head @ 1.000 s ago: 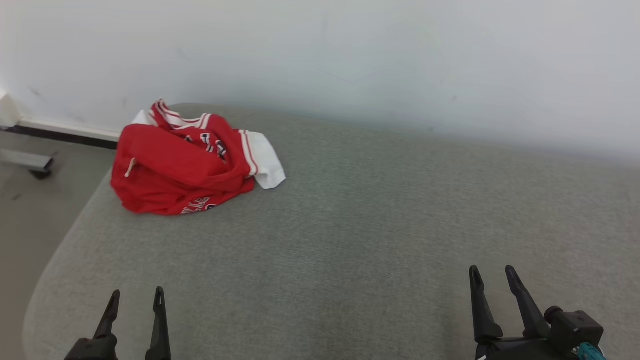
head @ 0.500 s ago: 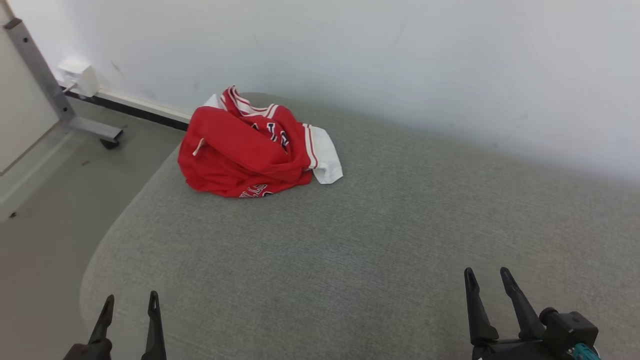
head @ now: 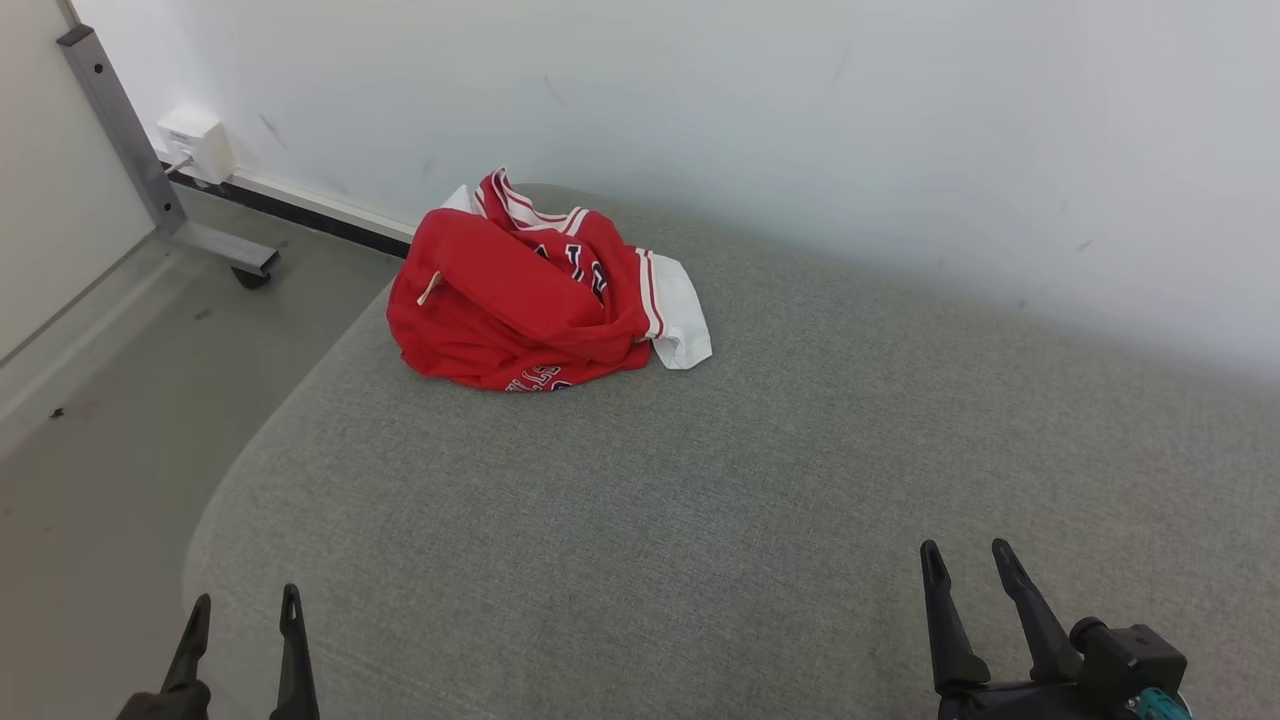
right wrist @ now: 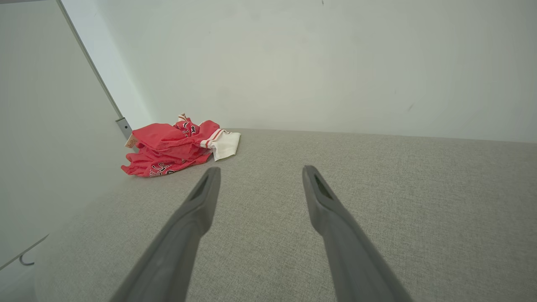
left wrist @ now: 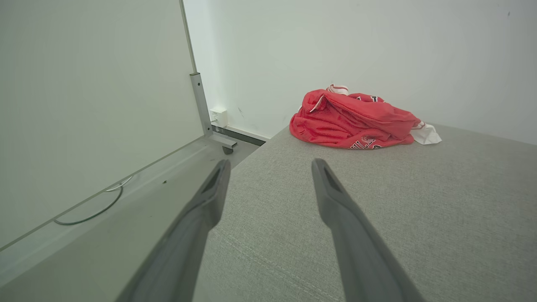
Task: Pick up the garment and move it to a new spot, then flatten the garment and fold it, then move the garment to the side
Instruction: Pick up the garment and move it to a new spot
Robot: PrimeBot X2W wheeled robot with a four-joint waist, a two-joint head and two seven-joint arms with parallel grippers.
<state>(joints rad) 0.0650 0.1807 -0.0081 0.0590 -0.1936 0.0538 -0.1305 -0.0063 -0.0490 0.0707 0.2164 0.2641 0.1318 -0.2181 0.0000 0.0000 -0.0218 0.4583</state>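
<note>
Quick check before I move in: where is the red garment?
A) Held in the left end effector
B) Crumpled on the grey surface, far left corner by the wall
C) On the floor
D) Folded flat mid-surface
B: the garment lies bunched on the grey surface next to the wall, well clear of the open left end effector and right end effector.

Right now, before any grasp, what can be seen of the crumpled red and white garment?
The red and white garment looks like a soft sports jersey: mostly red, a white panel edged with red stripes on its right, striped trim on top, half-hidden lettering, a small pale tag. It lies crumpled in a heap at the far left corner of the grey fabric surface, near the wall, resting on that surface.
</note>
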